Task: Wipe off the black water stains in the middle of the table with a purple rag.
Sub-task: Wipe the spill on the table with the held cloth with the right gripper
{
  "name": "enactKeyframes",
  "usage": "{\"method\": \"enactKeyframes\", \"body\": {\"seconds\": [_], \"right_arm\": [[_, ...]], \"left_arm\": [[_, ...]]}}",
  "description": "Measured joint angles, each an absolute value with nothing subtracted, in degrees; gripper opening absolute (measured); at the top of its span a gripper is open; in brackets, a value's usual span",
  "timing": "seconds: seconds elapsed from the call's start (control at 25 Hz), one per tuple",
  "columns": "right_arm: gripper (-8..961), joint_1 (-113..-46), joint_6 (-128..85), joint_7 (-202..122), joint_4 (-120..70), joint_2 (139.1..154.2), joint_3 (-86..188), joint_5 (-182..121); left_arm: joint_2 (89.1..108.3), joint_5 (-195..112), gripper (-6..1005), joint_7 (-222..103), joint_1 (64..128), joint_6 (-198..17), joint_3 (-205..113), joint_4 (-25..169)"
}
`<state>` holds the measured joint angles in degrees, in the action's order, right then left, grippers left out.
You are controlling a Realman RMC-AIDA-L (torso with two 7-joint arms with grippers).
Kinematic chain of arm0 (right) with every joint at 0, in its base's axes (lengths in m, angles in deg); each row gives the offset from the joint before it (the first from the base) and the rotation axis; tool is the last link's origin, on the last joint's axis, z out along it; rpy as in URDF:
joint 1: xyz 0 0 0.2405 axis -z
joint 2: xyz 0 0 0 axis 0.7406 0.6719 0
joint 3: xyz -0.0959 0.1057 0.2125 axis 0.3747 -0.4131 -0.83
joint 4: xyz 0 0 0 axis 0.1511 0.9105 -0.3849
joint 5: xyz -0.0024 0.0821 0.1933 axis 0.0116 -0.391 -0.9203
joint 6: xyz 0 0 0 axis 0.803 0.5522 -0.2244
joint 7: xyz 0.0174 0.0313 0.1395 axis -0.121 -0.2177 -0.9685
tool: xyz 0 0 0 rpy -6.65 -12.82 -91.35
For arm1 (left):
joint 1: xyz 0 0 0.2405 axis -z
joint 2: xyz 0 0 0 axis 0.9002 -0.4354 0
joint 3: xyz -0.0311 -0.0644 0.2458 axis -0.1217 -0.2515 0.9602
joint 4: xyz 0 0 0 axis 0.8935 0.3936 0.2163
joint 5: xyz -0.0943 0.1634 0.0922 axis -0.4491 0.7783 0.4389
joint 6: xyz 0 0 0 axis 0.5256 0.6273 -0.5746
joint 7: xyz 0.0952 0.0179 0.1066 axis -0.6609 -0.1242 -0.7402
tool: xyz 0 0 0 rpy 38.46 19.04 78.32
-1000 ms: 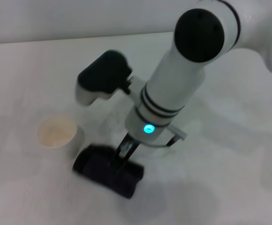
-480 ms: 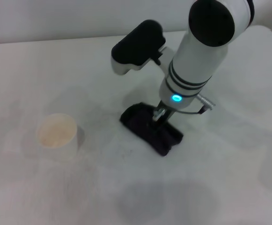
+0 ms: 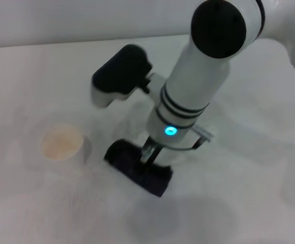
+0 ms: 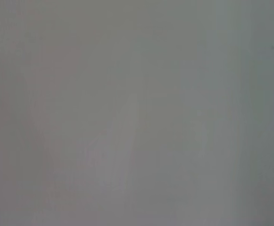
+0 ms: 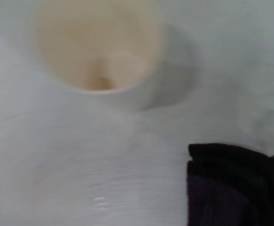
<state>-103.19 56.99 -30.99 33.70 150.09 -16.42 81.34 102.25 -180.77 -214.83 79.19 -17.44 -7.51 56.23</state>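
Purple rag [image 3: 138,173] sits pinched under your right gripper [image 3: 150,155], pressed onto the table [image 3: 249,193]; wiping underway. Next stroke needs steady downward pressure.

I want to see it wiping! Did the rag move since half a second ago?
Yes. The rag, pressed under the right end effector, slid nearer and left across the table, toward the cup.

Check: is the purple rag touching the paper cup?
Apart. Head view shows bare table between the purple rag, under the right gripper, and the paper cup; right wrist view agrees.
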Motion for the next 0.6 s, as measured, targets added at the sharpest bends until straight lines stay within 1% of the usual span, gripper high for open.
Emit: {"method": "enactKeyframes", "body": {"seconds": [0.32,0.6], "right_arm": [[103,-102.80,56.27,-22.22,35.23,150.09,-13.21,67.42],[103,-102.25,55.23,-21.63,34.40,150.09,-11.85,66.29]], "left_arm": [[102.25,-180.77,880,-214.83,79.63,-17.44,-7.53,56.23],[102.40,-180.77,879,-214.83,79.74,-17.44,-7.62,56.29]]}}
